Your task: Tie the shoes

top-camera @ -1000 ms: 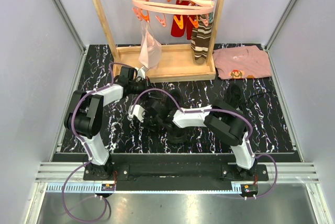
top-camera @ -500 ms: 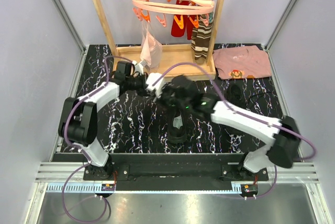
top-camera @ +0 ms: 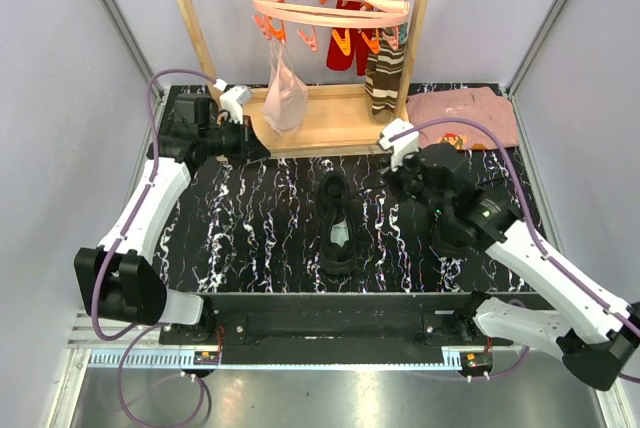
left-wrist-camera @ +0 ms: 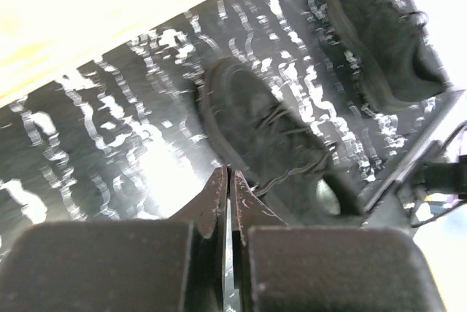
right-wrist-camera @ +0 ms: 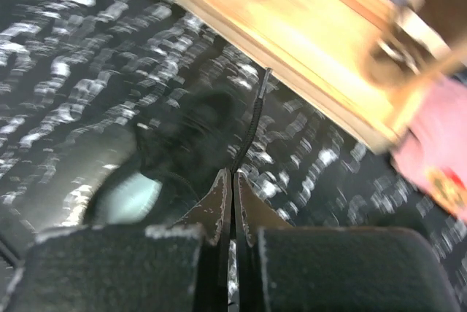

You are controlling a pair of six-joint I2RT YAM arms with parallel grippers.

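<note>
One black shoe (top-camera: 337,220) lies mid-table with its pale insole showing; it also shows in the left wrist view (left-wrist-camera: 266,137) and the right wrist view (right-wrist-camera: 179,148). The second black shoe (top-camera: 449,230) lies to its right, partly under my right arm, and shows in the left wrist view (left-wrist-camera: 383,35). My left gripper (top-camera: 260,150) is shut, up and left of the middle shoe. My right gripper (top-camera: 397,168) is shut on a lace (right-wrist-camera: 252,119) whose end sticks out past the tips (right-wrist-camera: 234,173).
A wooden frame base (top-camera: 320,123) stands behind the shoes, with a hanging clip rack (top-camera: 330,3) holding a striped sock (top-camera: 384,78) and a pale cloth (top-camera: 285,93). A pink folded shirt (top-camera: 465,120) lies at the back right. Grey walls close in both sides.
Both grippers were together at the middle shoe; they have pulled apart. The left one has gone back and left, the right one to the right, uncovering the shoe.
</note>
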